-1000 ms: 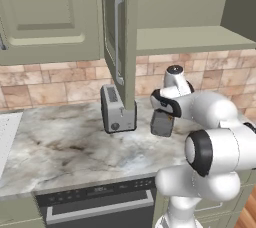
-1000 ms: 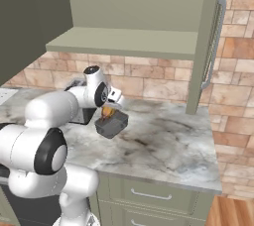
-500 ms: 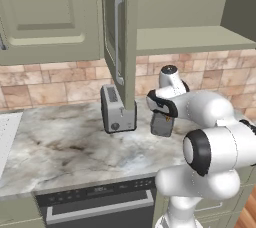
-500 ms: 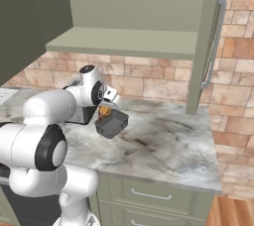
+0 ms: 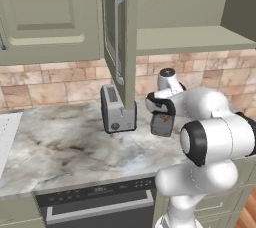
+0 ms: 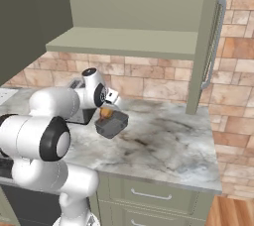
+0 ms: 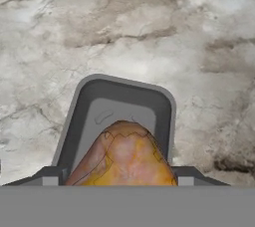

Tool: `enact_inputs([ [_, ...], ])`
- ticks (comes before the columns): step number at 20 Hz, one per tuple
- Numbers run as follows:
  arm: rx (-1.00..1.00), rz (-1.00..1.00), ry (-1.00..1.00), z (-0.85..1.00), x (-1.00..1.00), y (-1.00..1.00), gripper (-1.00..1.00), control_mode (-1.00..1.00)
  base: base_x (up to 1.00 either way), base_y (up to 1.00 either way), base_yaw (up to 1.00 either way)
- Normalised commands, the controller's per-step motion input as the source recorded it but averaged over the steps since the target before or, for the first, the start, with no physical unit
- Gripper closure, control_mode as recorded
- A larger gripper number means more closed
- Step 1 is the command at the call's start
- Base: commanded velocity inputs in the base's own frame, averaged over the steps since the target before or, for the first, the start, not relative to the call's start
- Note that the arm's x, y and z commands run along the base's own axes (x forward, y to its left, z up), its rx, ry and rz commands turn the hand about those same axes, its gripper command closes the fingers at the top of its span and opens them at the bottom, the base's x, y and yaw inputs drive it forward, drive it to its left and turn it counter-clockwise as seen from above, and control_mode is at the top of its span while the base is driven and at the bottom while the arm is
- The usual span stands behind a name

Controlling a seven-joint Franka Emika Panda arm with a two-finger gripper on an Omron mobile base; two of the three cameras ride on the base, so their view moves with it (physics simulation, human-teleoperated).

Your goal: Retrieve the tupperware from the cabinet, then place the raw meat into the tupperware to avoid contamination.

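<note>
Your gripper (image 7: pixel 122 178) sits low over the tupperware (image 7: pixel 119 116), which rests on the marble counter (image 6: pixel 163 141) toward the back edge, near the brick wall and well in from the counter's right end. Look through the hand view and you see the raw meat (image 7: pixel 124 159) between the two finger tips, its glossy orange-brown bulk reaching into the near half of the grey box; the jaws stand wide with the meat between them, though you cannot tell whether the pads actually press on it. In the right base view the meat (image 6: pixel 105 112) shows as an orange lump at the tupperware's (image 6: pixel 111 125) back rim, right under the hand. From the left base view the box (image 5: pixel 162 123) sits flat beside the silver toaster (image 5: pixel 117 108), which stands toward the back of the counter to its left. Above, the cabinet (image 5: pixel 190 39) has both doors swung open, its inner shelf (image 6: pixel 134 41) bare, and the long bar handle (image 6: pixel 214 41) of the right door hangs over the counter's right end.
</note>
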Motion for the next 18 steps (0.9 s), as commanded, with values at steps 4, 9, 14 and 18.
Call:
enact_inputs([
  [4, 0.0, 0.0, 0.0, -0.32, 0.22, 0.0, 1.0, -1.0, 0.0, 0.0, 0.0],
  [9, 0.0, 0.0, 0.0, -0.29, 0.17, 0.0, 1.0, -1.0, 0.0, 0.0, 0.0],
  [14, 0.01, 0.0, 0.0, -0.27, 0.12, 0.0, 1.0, -1.0, 0.0, 0.0, 0.0],
  [18, 0.01, 0.0, 0.01, -0.24, 0.0, 0.0, 1.0, -1.0, 0.0, 0.0, 0.0],
])
